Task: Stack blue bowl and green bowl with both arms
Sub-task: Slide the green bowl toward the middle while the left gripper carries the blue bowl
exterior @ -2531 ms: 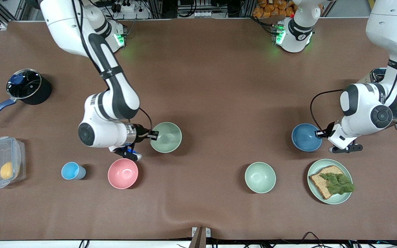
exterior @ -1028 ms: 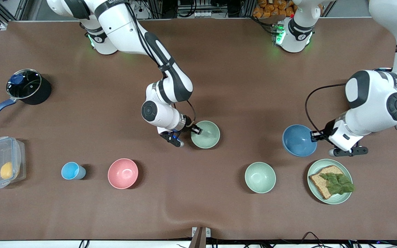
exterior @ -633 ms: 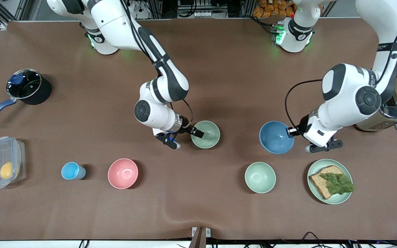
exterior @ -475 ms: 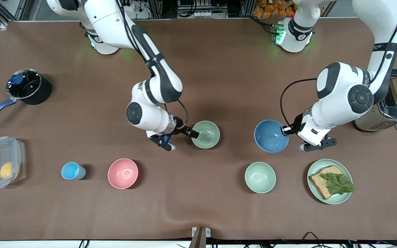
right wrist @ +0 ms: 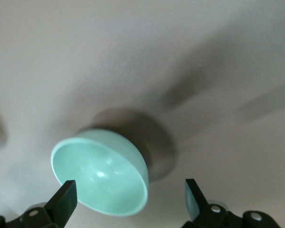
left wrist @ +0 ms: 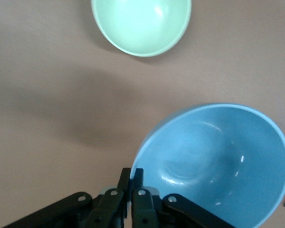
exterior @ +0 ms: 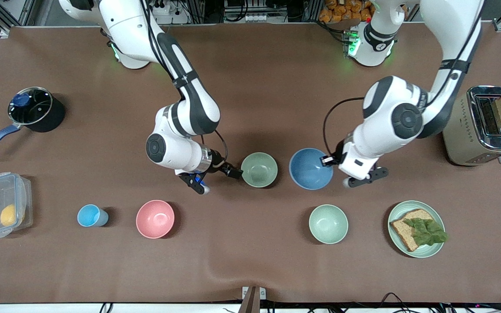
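From the front camera you see four bowls: the green bowl (exterior: 259,169) on the table at mid-table, the blue bowl (exterior: 311,168) just beside it toward the left arm's end, a mint bowl (exterior: 328,224) nearer the camera, and a pink bowl (exterior: 155,218) toward the right arm's end. The left gripper (exterior: 328,160) is clamped on the blue bowl's rim; the right gripper (exterior: 234,171) sits just off the green bowl's rim, released. One plate (exterior: 415,229) with bread lies near the mint bowl.

In your left wrist view, the fingers (left wrist: 137,176) pinch the blue bowl (left wrist: 218,164), partly cut off; the mint bowl (left wrist: 141,24) is cropped too.

In your right wrist view, the fingers (right wrist: 66,197) stand wide apart, the green bowl (right wrist: 100,172) just beside one of them.
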Controlling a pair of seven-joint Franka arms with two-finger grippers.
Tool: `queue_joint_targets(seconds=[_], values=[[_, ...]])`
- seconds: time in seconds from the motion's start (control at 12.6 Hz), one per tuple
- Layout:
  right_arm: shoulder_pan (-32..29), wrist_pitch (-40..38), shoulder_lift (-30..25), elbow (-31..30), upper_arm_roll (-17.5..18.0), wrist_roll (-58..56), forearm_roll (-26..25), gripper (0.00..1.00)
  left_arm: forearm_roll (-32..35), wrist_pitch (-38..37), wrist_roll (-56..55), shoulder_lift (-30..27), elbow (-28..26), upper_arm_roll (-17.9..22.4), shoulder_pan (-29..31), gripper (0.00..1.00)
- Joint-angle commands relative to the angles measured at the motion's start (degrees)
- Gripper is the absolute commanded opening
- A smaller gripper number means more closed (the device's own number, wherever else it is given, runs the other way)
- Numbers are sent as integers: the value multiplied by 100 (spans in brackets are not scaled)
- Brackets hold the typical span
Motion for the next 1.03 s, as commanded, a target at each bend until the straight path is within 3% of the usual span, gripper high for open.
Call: queue_joint_targets(seconds=[0.0, 0.55, 0.95], values=[[-224, 69, 282, 313, 22, 712, 258, 100, -56, -4, -420, 398, 367, 12, -264, 0], [-76, 666, 1135, 868, 118, 1390, 258, 100, -48, 576, -850, 776, 445, 30, -651, 0], [100, 824, 1294, 974, 118, 1478, 241, 100, -38, 611, -1255, 899, 516, 30, -871, 0]])
